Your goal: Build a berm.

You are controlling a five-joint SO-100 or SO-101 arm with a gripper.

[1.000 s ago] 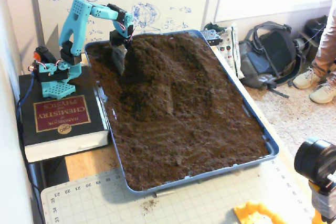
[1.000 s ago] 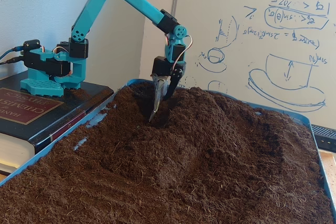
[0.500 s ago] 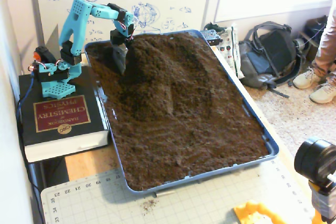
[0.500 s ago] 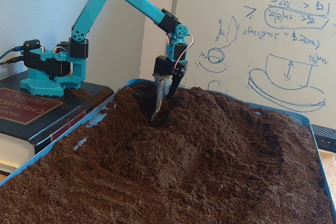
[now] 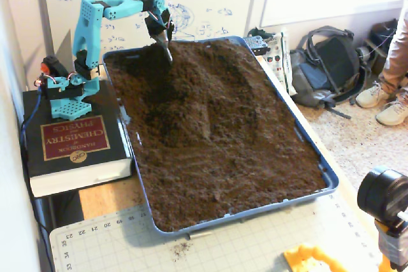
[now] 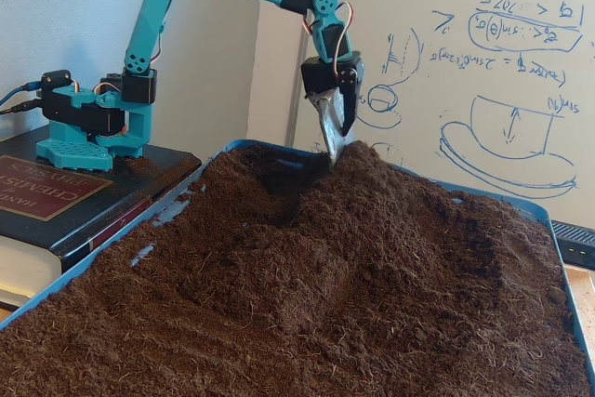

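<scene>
The berm is a raised ridge of dark brown crumbly soil in the far half of the blue tray. It slopes down toward the flatter, faintly raked soil in front. In the other fixed view the berm peaks near the back, with a dug hollow on its left side. My teal arm reaches over from the left. The gripper points straight down with its soil-dusted fingers pressed together, the tip just touching the berm's far crest. Nothing is held between the fingers.
The arm's base stands on a thick black book left of the tray. A whiteboard rises behind it. A backpack and a person's shoes are on the floor to the right. A cutting mat and a camera lie in front.
The gripper rose out of the hollow on the berm's left side and swung right and back, and now touches the crest. The hollow is left exposed.
</scene>
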